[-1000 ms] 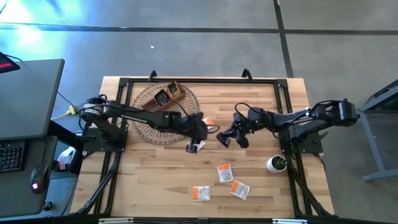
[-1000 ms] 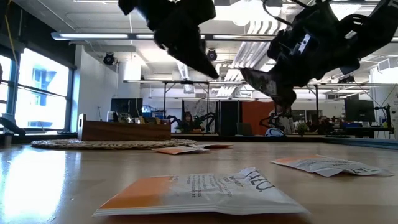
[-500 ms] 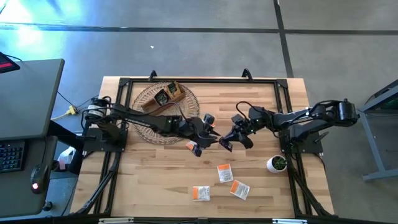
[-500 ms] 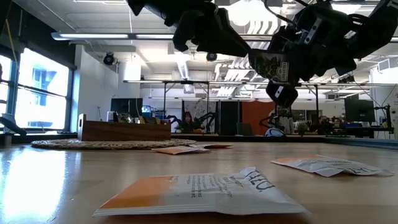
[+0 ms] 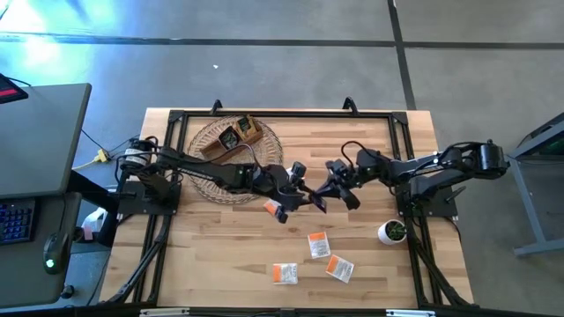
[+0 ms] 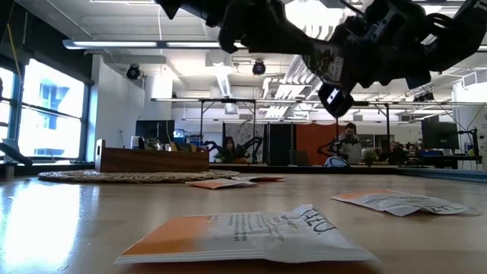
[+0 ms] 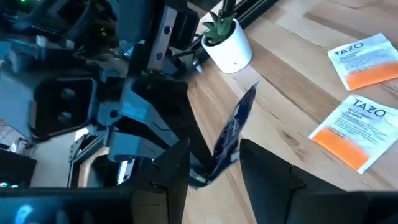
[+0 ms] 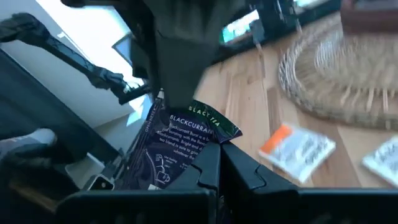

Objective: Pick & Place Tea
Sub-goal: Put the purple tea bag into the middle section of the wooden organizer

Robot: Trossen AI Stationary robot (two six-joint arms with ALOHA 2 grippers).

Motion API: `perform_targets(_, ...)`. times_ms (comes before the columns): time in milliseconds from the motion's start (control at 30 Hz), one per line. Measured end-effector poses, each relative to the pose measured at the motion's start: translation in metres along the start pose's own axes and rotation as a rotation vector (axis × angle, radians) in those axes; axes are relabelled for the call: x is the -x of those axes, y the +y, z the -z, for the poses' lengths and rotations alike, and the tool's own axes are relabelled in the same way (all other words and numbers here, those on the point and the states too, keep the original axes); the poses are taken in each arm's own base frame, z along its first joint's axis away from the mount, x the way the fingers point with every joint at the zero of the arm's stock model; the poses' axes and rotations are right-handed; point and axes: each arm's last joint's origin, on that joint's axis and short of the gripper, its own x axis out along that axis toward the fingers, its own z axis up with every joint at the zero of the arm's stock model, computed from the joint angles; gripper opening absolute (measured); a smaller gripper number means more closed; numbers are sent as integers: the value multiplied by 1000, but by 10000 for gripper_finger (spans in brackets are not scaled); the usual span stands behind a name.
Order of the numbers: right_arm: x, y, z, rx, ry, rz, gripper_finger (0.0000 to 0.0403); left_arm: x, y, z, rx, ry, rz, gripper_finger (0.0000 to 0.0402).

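Jaws: R gripper (image 8: 214, 163) clamping dark sachet (image 8: 177, 146)

From overhead my two grippers overlap over the dark tea bag (image 5: 315, 202) so its print is too small to read, my left arm (image 8: 186, 37) hides its upper edge, and the low view crops both arms.

"BLACKCURRANT"-type print, readable as "BLACKCURRA…", in white on the dark sachet (image 8: 180, 146), small lines under it too fine to read. "TAZO" on two white-orange sachets on the table: the upper one (image 7: 365, 57) and the lower one (image 7: 349, 127), whose second line looks like "WILD SWEET ORANGE". The front sachet (image 6: 251, 232) in the low view has print too, not legible.
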Motion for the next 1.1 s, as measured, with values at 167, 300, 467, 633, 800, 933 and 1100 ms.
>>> perform_targets(167, 0, 3, -6, 37, -54, -25, 6, 0, 1, 0, -5, -1, -10, 130)
perform_targets(300, 0, 3, -6, 52, -58, -31, 2, 0, 2, -1, -6, -10, -24, 90)
perform_targets(467, 0, 2, -7, 75, -75, 4, 10, 0, 3, -1, -23, 0, -42, 12)
perform_targets(633, 1, -1, -9, 98, -111, 86, 33, 0, 2, 0, -25, 28, -51, 18)
perform_targets(800, 3, -4, -10, 97, -120, 99, 72, 0, -1, 4, -29, 64, -17, 3)
perform_targets(933, 4, -5, -11, 96, -118, 96, 107, 1, -4, 8, -24, 107, 6, 2)
perform_targets(1100, 6, -9, -10, 114, -107, 123, 140, 2, -2, 18, 115, 261, -91, 1)
